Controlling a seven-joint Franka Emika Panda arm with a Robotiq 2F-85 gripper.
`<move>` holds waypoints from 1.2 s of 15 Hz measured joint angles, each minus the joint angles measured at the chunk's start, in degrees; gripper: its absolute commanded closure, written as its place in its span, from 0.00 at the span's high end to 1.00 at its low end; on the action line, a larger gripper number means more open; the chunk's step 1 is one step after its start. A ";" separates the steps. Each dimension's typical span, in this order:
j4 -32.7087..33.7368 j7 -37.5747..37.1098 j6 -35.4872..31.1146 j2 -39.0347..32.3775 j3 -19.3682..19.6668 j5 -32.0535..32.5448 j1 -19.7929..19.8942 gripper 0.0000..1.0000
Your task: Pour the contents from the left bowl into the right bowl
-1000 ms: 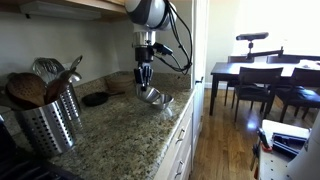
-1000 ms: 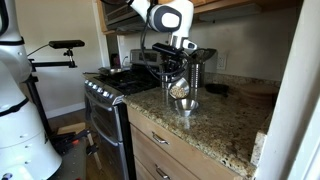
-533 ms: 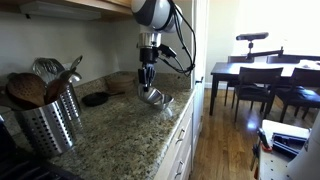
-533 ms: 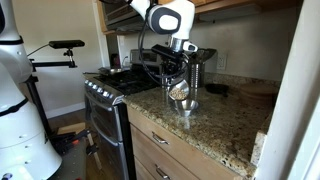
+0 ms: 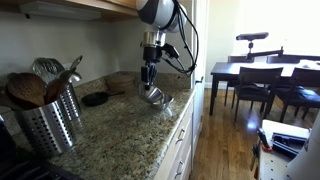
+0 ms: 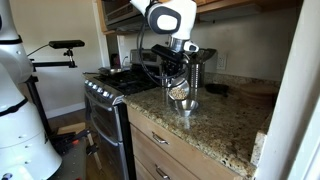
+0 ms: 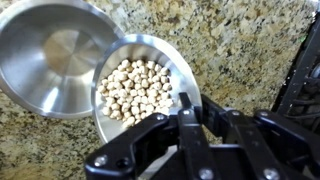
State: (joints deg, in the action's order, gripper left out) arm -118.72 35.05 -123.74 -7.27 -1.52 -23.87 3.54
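Exterior views from opposite counter [image 5: 120, 130] ends; wrist view close overhead.

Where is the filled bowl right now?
In the wrist view the filled bowl sits mid-frame, held at its rim by the gripper and tilted toward the empty bowl at upper left, over the granite counter.

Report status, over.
Claw shut on left bowl rim. Bowl tilted above right bowl, chickpeas not yet poured. Right bowl empty. Nothing between them.
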 measured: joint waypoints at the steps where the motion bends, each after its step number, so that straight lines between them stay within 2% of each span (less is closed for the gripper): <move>1: -0.09 0.52 0.00 0.19 0.10 -0.39 0.21 0.09; 18: -3.12 11.02 -0.04 2.23 2.48 -11.50 0.72 0.09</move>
State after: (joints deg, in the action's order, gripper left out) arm -121.84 46.06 -123.78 -5.04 0.96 -35.37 4.26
